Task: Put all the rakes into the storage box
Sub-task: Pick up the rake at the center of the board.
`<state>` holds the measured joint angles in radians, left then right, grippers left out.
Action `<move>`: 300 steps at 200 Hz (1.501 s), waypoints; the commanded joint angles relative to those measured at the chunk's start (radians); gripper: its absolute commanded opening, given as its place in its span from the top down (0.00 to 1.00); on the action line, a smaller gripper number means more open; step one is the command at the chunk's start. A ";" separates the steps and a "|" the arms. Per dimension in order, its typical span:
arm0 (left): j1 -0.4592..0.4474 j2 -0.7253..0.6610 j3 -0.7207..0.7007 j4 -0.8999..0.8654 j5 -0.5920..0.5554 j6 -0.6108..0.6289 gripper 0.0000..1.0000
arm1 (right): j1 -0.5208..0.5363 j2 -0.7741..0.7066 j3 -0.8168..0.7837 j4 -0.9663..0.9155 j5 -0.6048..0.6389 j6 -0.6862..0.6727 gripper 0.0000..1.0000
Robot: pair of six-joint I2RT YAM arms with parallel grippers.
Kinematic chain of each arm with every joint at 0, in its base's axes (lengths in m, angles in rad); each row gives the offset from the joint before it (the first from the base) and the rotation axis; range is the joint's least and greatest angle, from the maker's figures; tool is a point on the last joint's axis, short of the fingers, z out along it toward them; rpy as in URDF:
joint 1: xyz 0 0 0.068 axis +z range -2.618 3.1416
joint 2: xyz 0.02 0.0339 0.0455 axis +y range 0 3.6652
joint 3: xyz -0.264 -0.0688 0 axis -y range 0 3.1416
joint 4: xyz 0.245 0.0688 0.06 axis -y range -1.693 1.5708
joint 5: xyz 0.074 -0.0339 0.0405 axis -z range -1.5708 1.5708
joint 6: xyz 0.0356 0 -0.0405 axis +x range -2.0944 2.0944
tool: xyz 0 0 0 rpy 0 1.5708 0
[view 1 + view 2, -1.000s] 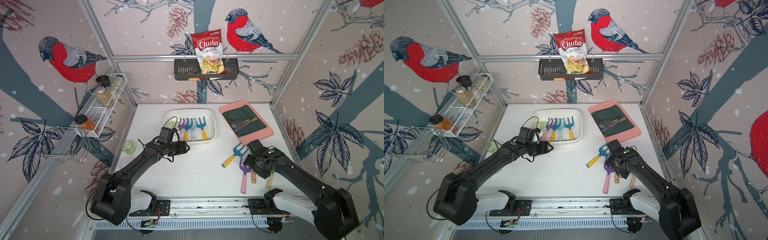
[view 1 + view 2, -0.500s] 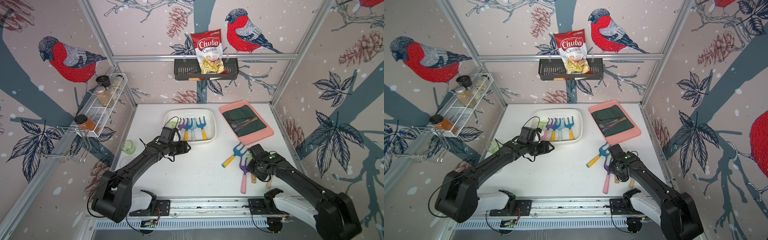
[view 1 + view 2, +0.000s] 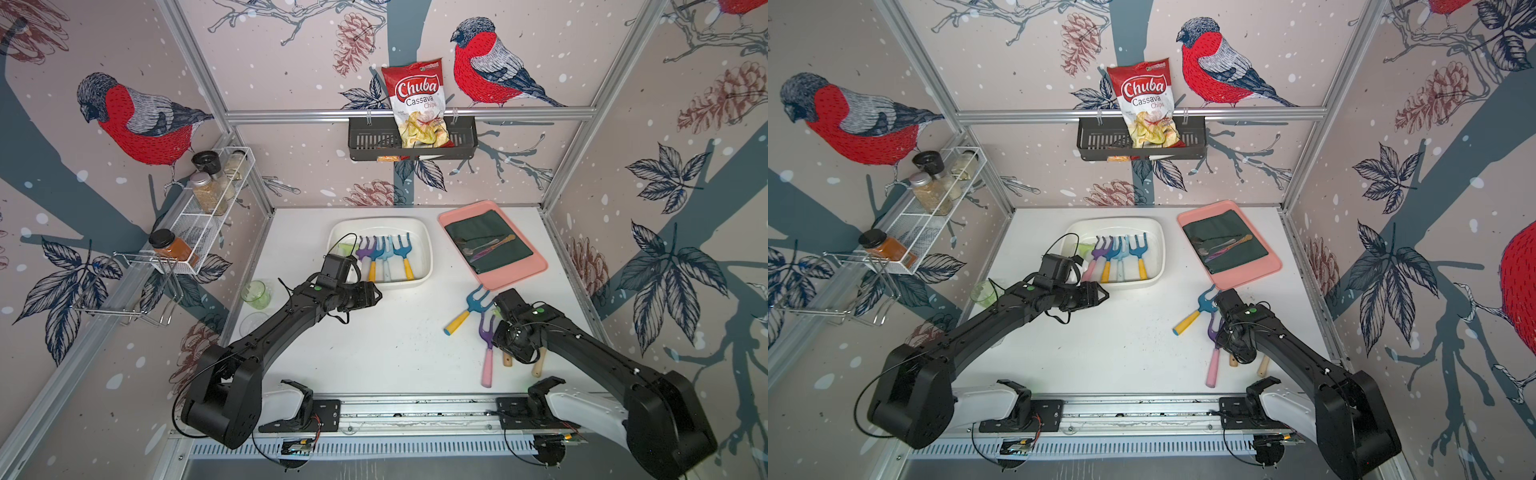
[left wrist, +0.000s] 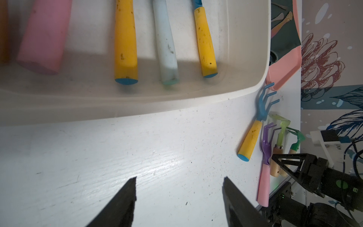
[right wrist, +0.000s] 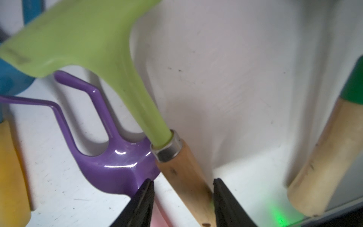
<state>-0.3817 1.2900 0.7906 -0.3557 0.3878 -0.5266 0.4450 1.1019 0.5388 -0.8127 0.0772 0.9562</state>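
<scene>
**Item:** rake (image 5: 184, 176) with a broad lime-green head, a metal collar and a pale wooden handle. It lies flat on the white tabletop (image 3: 395, 332) at about 4 o'clock. It is outside the glossy white rounded storage box (image 3: 424, 249), which sits well apart at about 12 o'clock.

**Right wrist view:** the right gripper (image 5: 182, 179) straddles the wooden handle. Its black fingers (image 5: 141, 200) are part-way apart, one close against the wood and the other standing off with a gap, so no firm hold is evident. The rake's collar touches the purple-pronged fork with a pink handle (image 5: 110, 169).

**Top views:** in both, the right arm covers the rake's head. Only the handle end (image 3: 507, 360) shows, beside the pink handle.

**Left wrist view:** the lime-green head (image 4: 280, 127) is visible. The left gripper (image 4: 180, 177) has its fingers wide apart over bare tabletop and holds nothing. It sits just short of the box's near rim (image 4: 137, 110).
</scene>
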 commanded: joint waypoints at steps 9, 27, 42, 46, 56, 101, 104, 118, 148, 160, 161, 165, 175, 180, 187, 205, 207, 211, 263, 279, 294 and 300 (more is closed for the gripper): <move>0.000 -0.011 0.003 0.004 -0.008 -0.009 0.30 | 0.001 0.012 -0.010 0.022 0.002 -0.027 0.56; -0.001 -0.009 0.005 0.002 -0.009 -0.010 0.30 | 0.001 0.014 -0.015 0.034 -0.003 -0.039 0.60; -0.002 -0.008 0.009 -0.001 -0.007 -0.007 0.30 | 0.001 0.017 -0.017 0.036 0.005 -0.052 0.62; -0.002 -0.008 0.011 -0.003 -0.007 -0.006 0.30 | -0.001 0.018 -0.018 0.035 0.007 -0.059 0.63; -0.002 -0.009 0.013 -0.008 -0.010 -0.005 0.30 | -0.001 0.021 -0.018 0.036 0.006 -0.066 0.66; -0.002 -0.025 0.013 -0.023 -0.014 -0.004 0.30 | 0.000 0.016 -0.011 0.024 0.013 -0.079 0.75; -0.002 -0.027 0.013 -0.023 -0.014 -0.005 0.30 | 0.001 0.015 -0.009 0.021 0.016 -0.079 0.75; -0.002 -0.031 0.012 -0.017 -0.010 -0.011 0.30 | 0.001 0.007 0.006 0.007 0.024 -0.077 0.76; -0.003 -0.034 0.019 -0.008 0.004 -0.024 0.30 | 0.000 -0.017 0.046 -0.028 0.045 -0.077 0.80; -0.003 -0.033 0.026 -0.007 0.006 -0.027 0.30 | 0.000 -0.024 0.060 -0.042 0.046 -0.080 0.80; -0.004 -0.032 0.026 -0.006 0.006 -0.028 0.30 | 0.001 -0.024 0.062 -0.043 0.045 -0.080 0.80; -0.005 -0.032 0.028 -0.005 0.009 -0.028 0.30 | 0.001 -0.025 0.069 -0.048 0.044 -0.081 0.80; -0.005 -0.031 0.032 0.000 0.020 -0.033 0.30 | 0.002 -0.027 0.089 -0.064 0.047 -0.083 0.81; -0.005 -0.031 0.034 0.004 0.028 -0.037 0.30 | 0.003 -0.028 0.102 -0.074 0.044 -0.086 0.81; -0.005 -0.031 0.037 0.013 0.043 -0.044 0.30 | 0.006 -0.030 0.125 -0.089 0.045 -0.089 0.82; -0.005 -0.038 0.047 0.037 0.077 -0.066 0.30 | 0.018 -0.036 0.189 -0.108 0.046 -0.098 0.82; -0.005 -0.039 0.048 0.040 0.082 -0.067 0.30 | 0.019 -0.036 0.196 -0.107 0.042 -0.100 0.82; -0.005 -0.041 0.050 0.048 0.090 -0.072 0.30 | 0.020 -0.035 0.210 -0.103 0.034 -0.107 0.82; -0.005 -0.020 0.129 0.138 0.163 -0.129 0.30 | 0.122 0.048 0.450 -0.008 -0.077 -0.156 0.82; -0.005 0.014 0.168 0.175 0.206 -0.148 0.30 | 0.187 0.116 0.536 0.023 -0.110 -0.176 0.82; -0.005 0.047 0.223 0.180 0.223 -0.152 0.30 | 0.251 0.192 0.609 0.059 -0.134 -0.202 0.82; -0.005 0.059 0.251 0.174 0.220 -0.146 0.30 | 0.274 0.218 0.631 0.073 -0.146 -0.214 0.82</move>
<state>-0.3832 1.3163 0.9703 -0.2455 0.5575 -0.6567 0.6525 1.2392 1.0927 -0.8242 -0.0048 0.8032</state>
